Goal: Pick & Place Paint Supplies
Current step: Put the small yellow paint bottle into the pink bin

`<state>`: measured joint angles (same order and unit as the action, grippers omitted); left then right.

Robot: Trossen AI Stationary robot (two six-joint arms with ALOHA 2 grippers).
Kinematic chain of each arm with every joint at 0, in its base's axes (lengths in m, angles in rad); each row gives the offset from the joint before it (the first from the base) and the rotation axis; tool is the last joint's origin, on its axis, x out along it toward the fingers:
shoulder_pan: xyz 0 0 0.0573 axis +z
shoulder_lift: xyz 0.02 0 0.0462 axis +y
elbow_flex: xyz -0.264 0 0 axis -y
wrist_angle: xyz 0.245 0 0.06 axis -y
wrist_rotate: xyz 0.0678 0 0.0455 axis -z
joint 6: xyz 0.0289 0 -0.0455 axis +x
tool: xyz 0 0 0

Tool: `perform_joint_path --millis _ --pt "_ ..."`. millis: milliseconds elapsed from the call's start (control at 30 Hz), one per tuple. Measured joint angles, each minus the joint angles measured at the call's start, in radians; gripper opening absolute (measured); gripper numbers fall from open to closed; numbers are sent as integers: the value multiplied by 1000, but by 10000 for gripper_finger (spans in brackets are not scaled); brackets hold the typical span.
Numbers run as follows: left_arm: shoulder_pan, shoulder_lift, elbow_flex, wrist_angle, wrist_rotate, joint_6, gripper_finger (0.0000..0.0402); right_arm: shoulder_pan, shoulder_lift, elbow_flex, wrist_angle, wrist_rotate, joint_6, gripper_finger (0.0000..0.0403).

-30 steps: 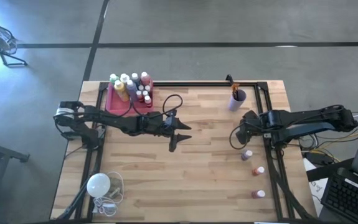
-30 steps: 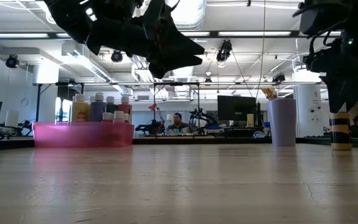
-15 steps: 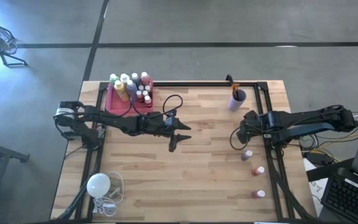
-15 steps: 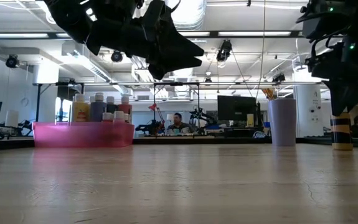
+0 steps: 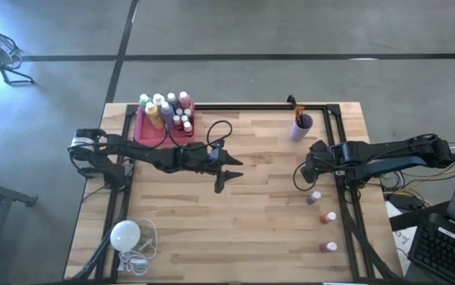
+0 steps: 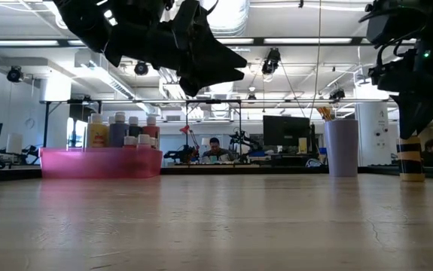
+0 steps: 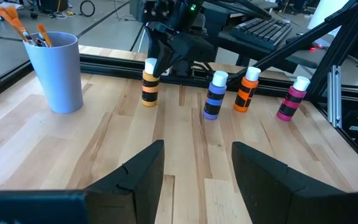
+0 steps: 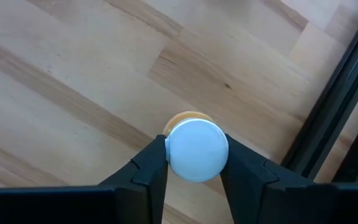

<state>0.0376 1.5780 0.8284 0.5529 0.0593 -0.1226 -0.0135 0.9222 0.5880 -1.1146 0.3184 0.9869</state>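
Our right tool (image 8: 194,163) clasps the white cap of an upright yellow bottle (image 7: 149,83) standing on the surface (image 5: 267,206) near its right rail. Our left tool (image 7: 194,177) hangs open mid-surface. A pink tray (image 5: 149,129) holds upright bottles; a cup (image 7: 56,71) holds brushes.

Pale wood-plank table (image 5: 251,214), translucent pink plastic tray (image 6: 99,162)

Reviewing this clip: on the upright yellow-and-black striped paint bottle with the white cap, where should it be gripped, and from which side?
At the white cap, from straight above. The yellow-and-black striped paint bottle stands upright with the round cap on top, and the right gripper already straddles it, one finger on each side.
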Motion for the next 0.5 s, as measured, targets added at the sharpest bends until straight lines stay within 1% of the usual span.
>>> perform_joint_path --millis 233,333,500 --pt "0 0 0 -14 0 0 193 -1 3 25 4 -13 -43 113" --pt "0 0 0 -24 0 -1 193 0 4 38 38 -33 -69 116" --pt "0 0 0 -45 0 -1 193 0 7 41 157 -77 -138 112"
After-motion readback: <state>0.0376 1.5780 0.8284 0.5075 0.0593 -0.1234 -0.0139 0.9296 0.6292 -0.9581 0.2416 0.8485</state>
